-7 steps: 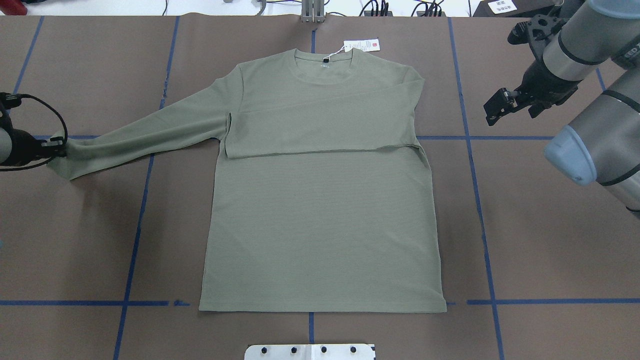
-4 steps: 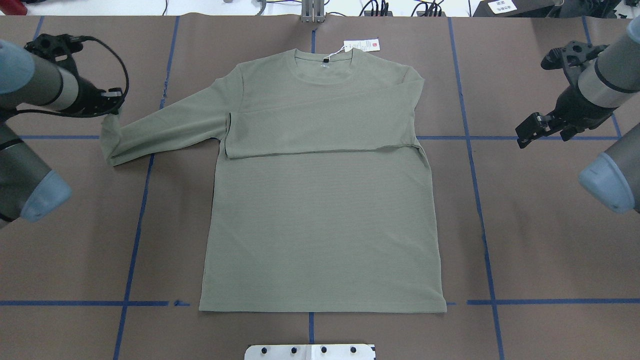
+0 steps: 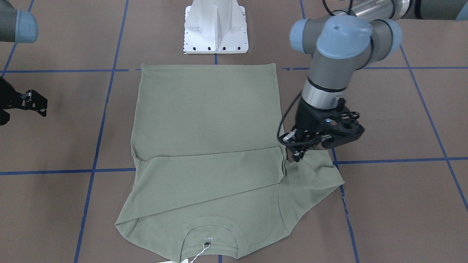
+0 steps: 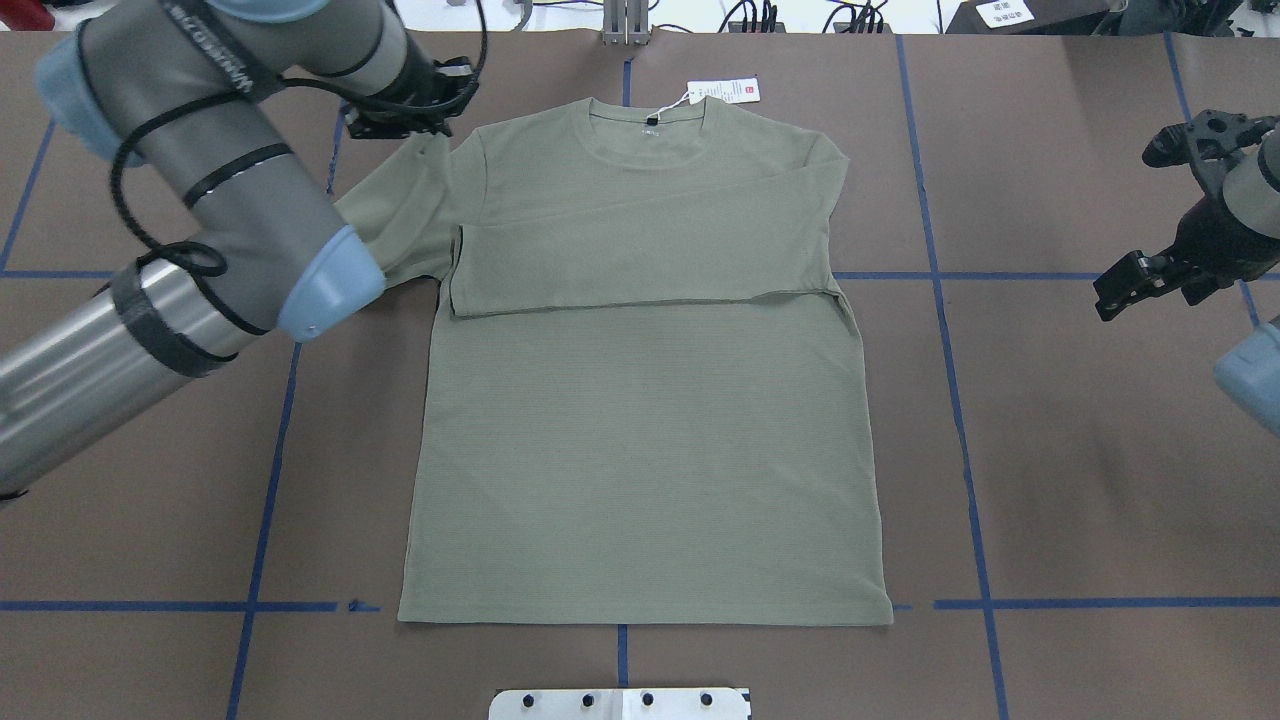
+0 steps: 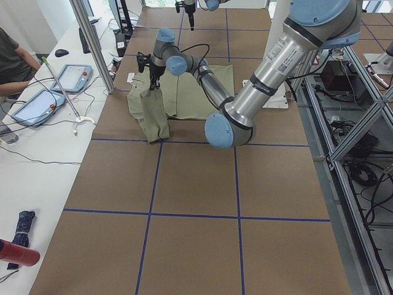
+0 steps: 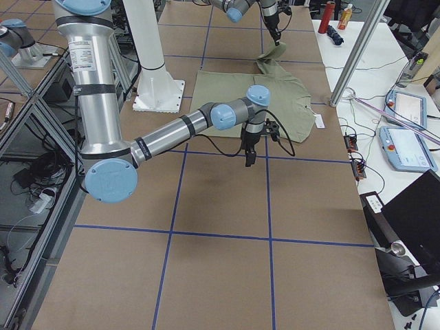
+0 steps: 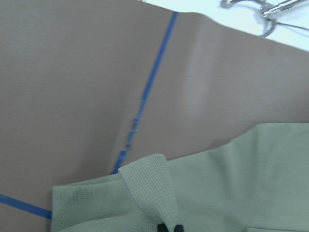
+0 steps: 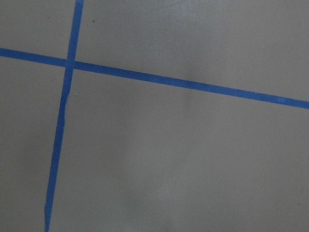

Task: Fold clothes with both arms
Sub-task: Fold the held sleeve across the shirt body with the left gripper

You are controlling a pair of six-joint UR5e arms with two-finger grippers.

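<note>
Shirt (image 4: 640,450), sleeve (image 4: 400,215) pinched in left hand (image 4: 418,128), right hand (image 4: 1120,292) spread empty aside, tag (image 4: 723,91) by collar (image 4: 648,140)

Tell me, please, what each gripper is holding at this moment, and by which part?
The left gripper holds the shirt by the cuff of its sleeve. The right gripper is open and holds nothing.

left arm (image 4: 225,215), right arm (image 4: 1268,170): grey-silver tubes | joint caps (image 4: 330,285): light blue | cables (image 3: 287,111): black | left-arm lettering (image 4: 215,70): white
</note>
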